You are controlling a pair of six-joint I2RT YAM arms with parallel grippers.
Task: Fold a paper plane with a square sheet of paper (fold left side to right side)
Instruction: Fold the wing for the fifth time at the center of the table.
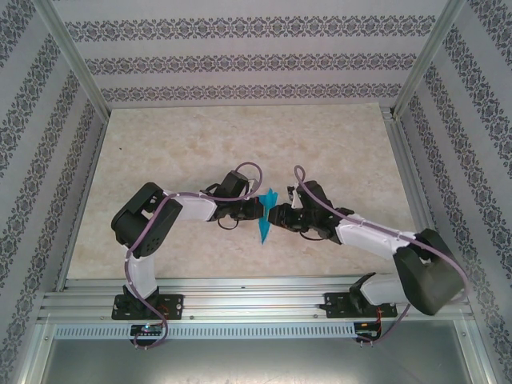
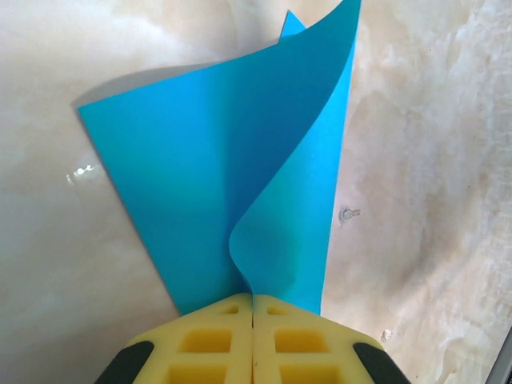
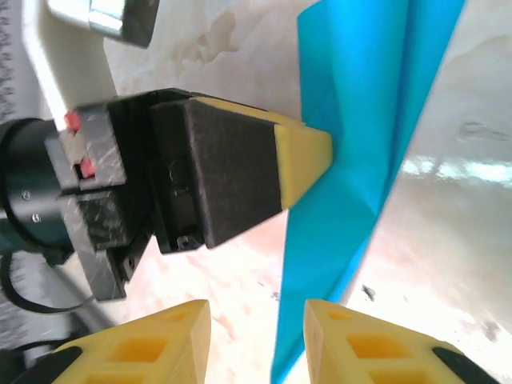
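Above the middle of the table (image 1: 192,136), the square sheet of paper (image 2: 200,176) is held up, doubled over and curling, with one edge clenched in the left pincer (image 2: 253,300). The right pincer (image 3: 258,312) stands parted, with the paper's tip between its fingers, ungripped. The side-to-side fold looks half done. Next, it probably needs the loose flap aligned and the crease pressed.

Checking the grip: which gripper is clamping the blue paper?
The left gripper: it is pressed shut on the paper, while the right gripper stands open.
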